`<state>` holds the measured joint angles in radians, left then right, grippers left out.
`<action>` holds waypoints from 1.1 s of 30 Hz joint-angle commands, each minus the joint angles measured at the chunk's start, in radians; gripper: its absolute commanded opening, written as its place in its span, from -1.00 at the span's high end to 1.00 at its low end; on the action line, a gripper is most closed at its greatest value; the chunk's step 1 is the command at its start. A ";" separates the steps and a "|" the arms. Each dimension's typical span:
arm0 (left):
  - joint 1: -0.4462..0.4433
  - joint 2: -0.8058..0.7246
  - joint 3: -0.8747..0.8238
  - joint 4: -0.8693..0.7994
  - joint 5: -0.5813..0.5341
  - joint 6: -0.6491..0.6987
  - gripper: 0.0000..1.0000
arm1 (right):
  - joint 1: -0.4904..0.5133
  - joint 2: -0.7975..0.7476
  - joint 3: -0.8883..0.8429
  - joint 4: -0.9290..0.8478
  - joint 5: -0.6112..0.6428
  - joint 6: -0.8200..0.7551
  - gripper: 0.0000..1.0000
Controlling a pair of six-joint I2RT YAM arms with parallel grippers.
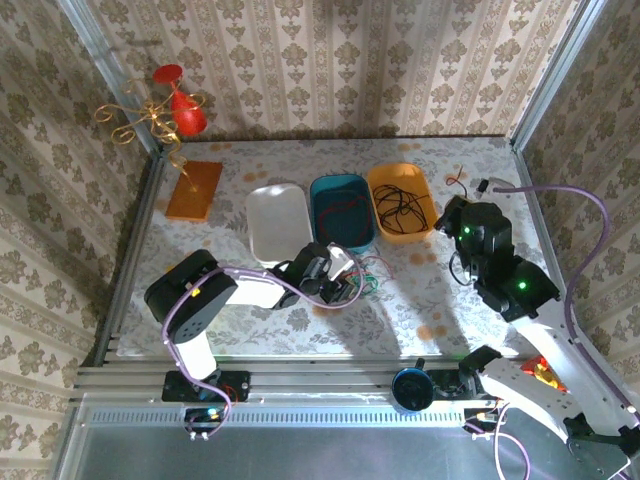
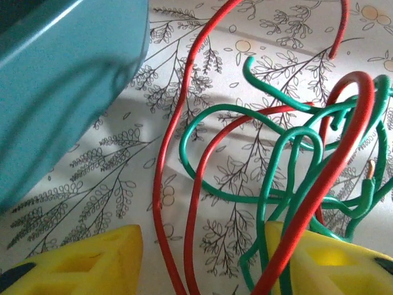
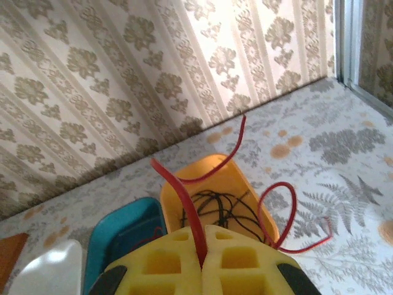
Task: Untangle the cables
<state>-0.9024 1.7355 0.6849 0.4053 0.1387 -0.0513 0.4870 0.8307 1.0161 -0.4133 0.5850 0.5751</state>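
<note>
- Left gripper (image 2: 199, 246): jaws are standing spread low over the counter (image 1: 420, 300), straddling red and green strands without pinching them.
- Tangle of red and green cables (image 1: 371, 268): is lying on the counter, just beside the teal tray (image 1: 322, 190).
- Black cables (image 1: 400, 205): are lying coiled in the orange tray (image 1: 378, 180).
- Right gripper (image 3: 202, 236): jaws are pressing together, pinching a red cable (image 3: 184, 196) that is arching upward.

Black-and-white arms (image 1: 200, 290) carry purple cables (image 1: 590, 215), green lights (image 1: 521, 285) and blocky yellow jaws.

Overhead, plus two close wrist views
</note>
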 commanded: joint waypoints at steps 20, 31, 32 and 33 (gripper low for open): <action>0.130 -0.398 -0.125 -0.036 -0.316 -0.272 -0.77 | -0.004 0.733 0.334 0.209 -0.667 -0.009 0.99; 0.136 -0.403 -0.147 -0.101 -0.292 -0.252 -0.75 | -0.004 1.046 0.421 0.116 -0.863 0.044 0.86; 0.131 -0.398 -0.144 -0.103 -0.295 -0.244 -0.75 | -0.002 1.055 0.424 0.117 -0.878 0.047 0.84; 0.128 -0.394 -0.142 -0.104 -0.297 -0.240 -0.75 | -0.002 1.064 0.429 0.118 -0.903 0.045 0.82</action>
<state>-0.7605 1.3338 0.5255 0.3248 -0.1574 -0.3180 0.4870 1.8812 1.4059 -0.2718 -0.2150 0.5983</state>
